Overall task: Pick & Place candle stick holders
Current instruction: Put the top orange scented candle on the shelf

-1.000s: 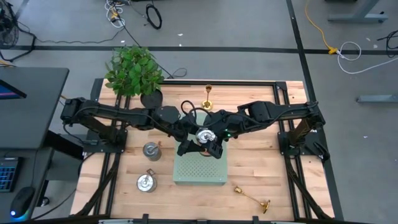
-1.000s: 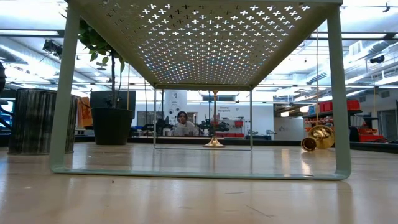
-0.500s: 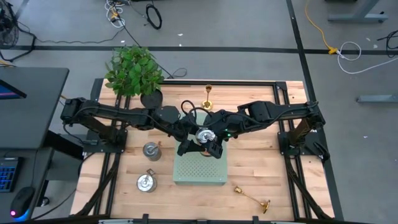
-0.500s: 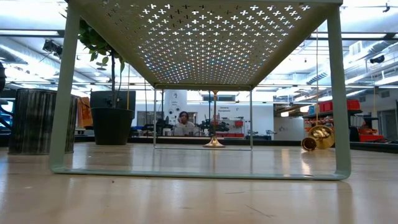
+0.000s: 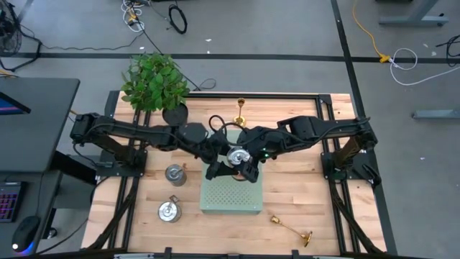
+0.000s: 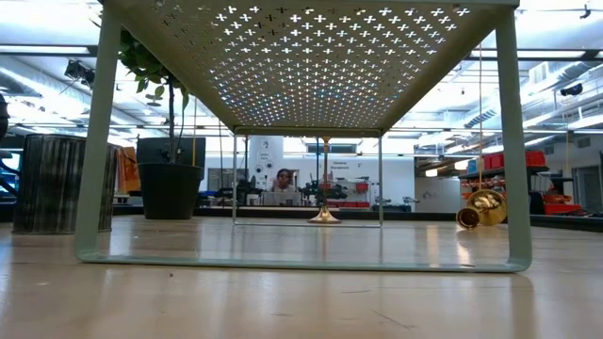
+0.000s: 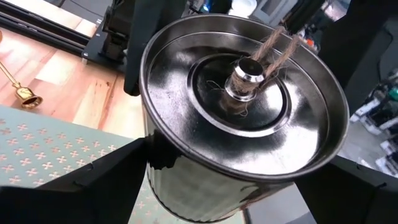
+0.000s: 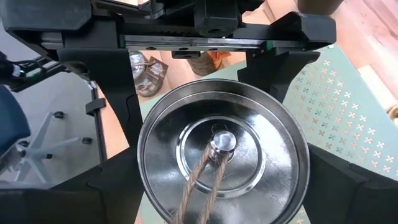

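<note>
A round, ribbed metal tin (image 5: 235, 157) with a shiny lid, a small knob and a twine loop is held above the rear edge of a pale green perforated metal stand (image 5: 231, 194). The tin is clamped from opposite sides by the left claw (image 7: 205, 186) and the right claw (image 8: 217, 193), with dark fingers pressed against its wall in both wrist views.

Two brass-gold candle stick holders are seen, each with a flared round base, a thin stem and a small cup. One upright holder (image 5: 240, 113) stands at the far edge of the light wooden plank counter (image 5: 302, 187); another holder (image 5: 291, 229) lies on its side near the front right corner. Only these two can be made out.

Two more tins (image 5: 175, 174) (image 5: 169, 211) rest left of the stand, and a leafy potted plant (image 5: 154, 83) sits at the far left corner.
</note>
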`<state>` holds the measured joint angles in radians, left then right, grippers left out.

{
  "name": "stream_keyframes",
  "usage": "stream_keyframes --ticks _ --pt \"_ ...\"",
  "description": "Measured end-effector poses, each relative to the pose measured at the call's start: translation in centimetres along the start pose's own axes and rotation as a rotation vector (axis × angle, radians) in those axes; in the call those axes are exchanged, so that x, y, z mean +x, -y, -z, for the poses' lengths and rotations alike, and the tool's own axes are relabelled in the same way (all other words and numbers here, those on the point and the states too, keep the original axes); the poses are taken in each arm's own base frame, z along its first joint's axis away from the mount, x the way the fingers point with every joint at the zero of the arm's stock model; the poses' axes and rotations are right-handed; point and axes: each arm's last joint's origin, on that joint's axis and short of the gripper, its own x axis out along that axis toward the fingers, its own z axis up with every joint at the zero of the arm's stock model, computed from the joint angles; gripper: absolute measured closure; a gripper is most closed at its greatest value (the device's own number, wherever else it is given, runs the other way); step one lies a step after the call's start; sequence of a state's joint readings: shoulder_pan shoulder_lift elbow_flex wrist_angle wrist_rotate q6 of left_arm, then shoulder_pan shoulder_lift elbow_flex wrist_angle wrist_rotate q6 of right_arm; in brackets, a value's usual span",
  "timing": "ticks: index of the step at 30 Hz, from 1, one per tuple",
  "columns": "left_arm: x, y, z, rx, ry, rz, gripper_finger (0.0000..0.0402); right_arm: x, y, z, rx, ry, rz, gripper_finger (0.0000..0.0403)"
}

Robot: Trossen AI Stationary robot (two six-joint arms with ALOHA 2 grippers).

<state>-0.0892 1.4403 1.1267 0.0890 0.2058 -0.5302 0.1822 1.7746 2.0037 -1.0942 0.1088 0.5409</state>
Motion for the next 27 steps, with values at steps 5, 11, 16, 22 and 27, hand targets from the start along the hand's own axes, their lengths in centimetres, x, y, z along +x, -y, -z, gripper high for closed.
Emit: stream_keyframes --ticks 5,11,16,22,27 --pt "0.05 0.12 0.23 0.018 -0.008 -0.014 0.0006 0.11 0.03 0.0 -0.001 0.001 0.008 0.0069" --pt "0.06 0.11 0.26 0.03 -0.006 -0.025 0.0004 0.11 0.04 -0.03 0.002 0.005 0.012 0.0069" --pt "0.04 0.06 0.27 0.034 -0.017 -0.012 0.0002 0.19 0.02 -0.09 0.003 0.012 0.013 0.0069" --pt "0.15 0.06 0.3 0.038 -0.014 -0.01 0.0002 0.2 -0.06 -0.21 0.004 0.023 0.002 0.0069" --pt "0.45 0.0 0.44 0.024 -0.002 -0.029 0.0001 0.25 -0.06 -0.17 0.004 0.017 -0.002 0.0069"
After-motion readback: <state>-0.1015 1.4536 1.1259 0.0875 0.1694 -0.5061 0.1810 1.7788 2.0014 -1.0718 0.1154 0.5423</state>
